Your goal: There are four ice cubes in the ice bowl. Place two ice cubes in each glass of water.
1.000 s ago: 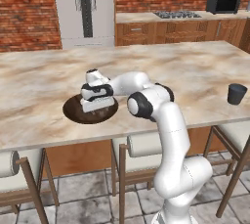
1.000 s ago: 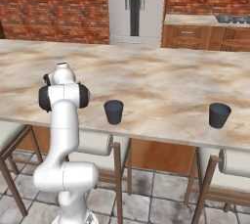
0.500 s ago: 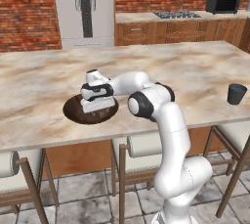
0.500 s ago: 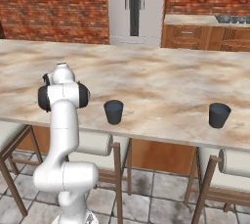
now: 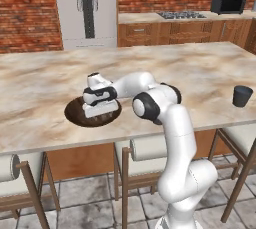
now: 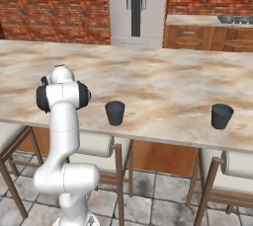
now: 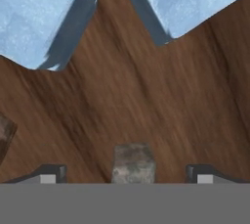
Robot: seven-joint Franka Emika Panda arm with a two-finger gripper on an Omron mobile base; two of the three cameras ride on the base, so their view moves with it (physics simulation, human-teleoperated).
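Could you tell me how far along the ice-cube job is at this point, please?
Nothing looks delivered yet. The gripper is down in the ice bowl, jaws wide, with pale ice cubes just ahead in the hand view, none gripped. Both glasses stand apart on the counter; whether they hold ice cannot be told. All four placements seem to remain.

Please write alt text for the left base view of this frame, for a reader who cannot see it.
The white arm reaches left across a marble counter and holds its gripper, jaws open, low over the ice bowl, a wide dark wooden dish near the front edge. One glass of water stands far off at the counter's right end.
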